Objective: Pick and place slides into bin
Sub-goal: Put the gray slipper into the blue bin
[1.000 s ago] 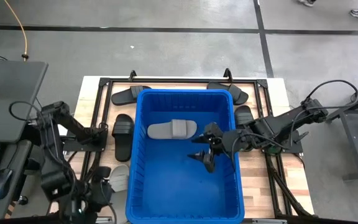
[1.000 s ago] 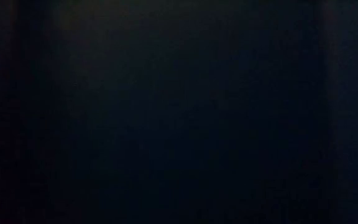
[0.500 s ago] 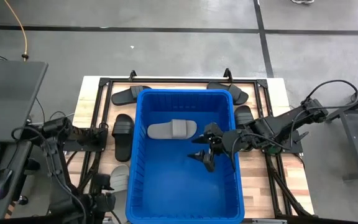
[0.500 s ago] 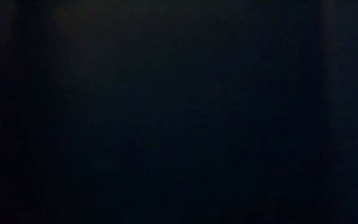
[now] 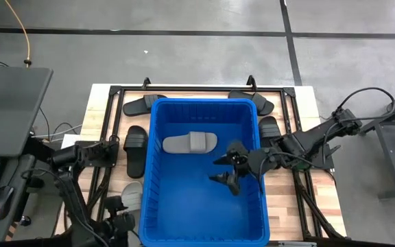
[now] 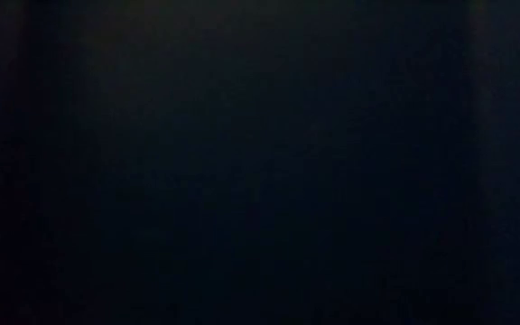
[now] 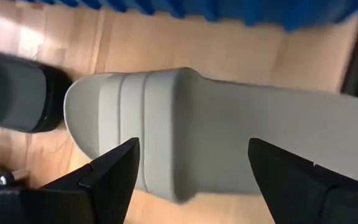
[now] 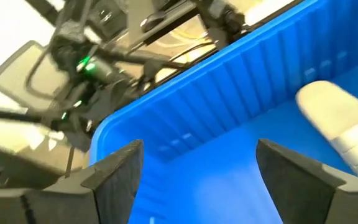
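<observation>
**Now: R gripper open above bin, L gripper open over grey slide**

Right now my right gripper (image 5: 226, 169) hangs above the blue bin (image 5: 158, 206), roughly mid-tub toward its right wall, fingers spread wide w/ nothing between them. The right wrist view confirms it: both dark fingers (image 8: 114, 177) apart, ribbed blue wall (image 8: 229, 81) ahead and a light grey slide (image 8: 340, 121) lying on the bin floor beyond them. In the high view that same grey slide (image 5: 190, 143) lies flat in the far half of the bin, strap up, apart from my fingers.

My left gripper (image 5: 118, 211) is down at the near-left corner of the table, just beside the bin's left wall, over a second light grey slide (image 5: 132, 194). Left wrist view: fingers (image 7: 114, 171) open, straddling that grey slide (image 7: 229, 137) from above; can't tell if the tips touch it. A black slide (image 7: 17, 90) sits just beside its end.

Other black slides on the wooden table (image 5: 307, 110) outside the bin: one at far left (image 5: 144, 104), one at left-mid (image 5: 135, 149), one at far right (image 5: 252, 101), one at right-mid (image 5: 269, 127) partly under my right arm.

Low view is all dark, nothing readable.
</observation>
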You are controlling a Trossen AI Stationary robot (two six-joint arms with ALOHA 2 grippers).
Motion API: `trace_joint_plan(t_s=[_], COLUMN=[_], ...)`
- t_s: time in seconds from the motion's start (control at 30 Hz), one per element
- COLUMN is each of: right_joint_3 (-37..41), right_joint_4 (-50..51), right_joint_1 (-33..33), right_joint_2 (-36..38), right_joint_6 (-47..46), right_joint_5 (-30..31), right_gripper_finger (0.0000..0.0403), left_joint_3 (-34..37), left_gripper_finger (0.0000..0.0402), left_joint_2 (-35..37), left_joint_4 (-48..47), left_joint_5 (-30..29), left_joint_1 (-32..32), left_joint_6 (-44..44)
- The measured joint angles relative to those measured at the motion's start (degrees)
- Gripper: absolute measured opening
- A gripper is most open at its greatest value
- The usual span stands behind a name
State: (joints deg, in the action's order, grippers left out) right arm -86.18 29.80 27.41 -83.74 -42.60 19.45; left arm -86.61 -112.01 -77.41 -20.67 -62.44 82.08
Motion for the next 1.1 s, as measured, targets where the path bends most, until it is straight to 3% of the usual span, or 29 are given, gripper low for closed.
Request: trace_joint_plan(t_s=[0.23, 0.7, 0.9, 1.1], right_joint_3=[0.0, 0.0, 0.0, 0.0], right_joint_4=[0.4, 1.0, 1.0, 1.2], right_joint_1=[2.4, 4.6, 4.6, 4.3], right_joint_2=[0.0, 0.0, 0.0, 0.0], right_joint_6=[1.6, 0.1, 0.0, 0.1], right_joint_5=[-2.5, -1.9, -0.7, 0.7], right_gripper_finger=[0.0298, 0.0298, 0.0298, 0.0298], left_joint_3=[0.0, 1.9, 7.3, 8.2], left_gripper_finger=[0.0289, 0.0247, 0.0164, 0.0018], left_joint_2=[-2.8, -3.4, -3.4, -2.8], left_joint_4=[-0.6, -7.9, -0.1, 1.8], left_joint_5=[4.1, 3.1, 5.6, 7.3], left_joint_1=[2.2, 4.3, 4.3, 4.4], left_joint_6=[2.0, 1.3, -2.4, -3.2])
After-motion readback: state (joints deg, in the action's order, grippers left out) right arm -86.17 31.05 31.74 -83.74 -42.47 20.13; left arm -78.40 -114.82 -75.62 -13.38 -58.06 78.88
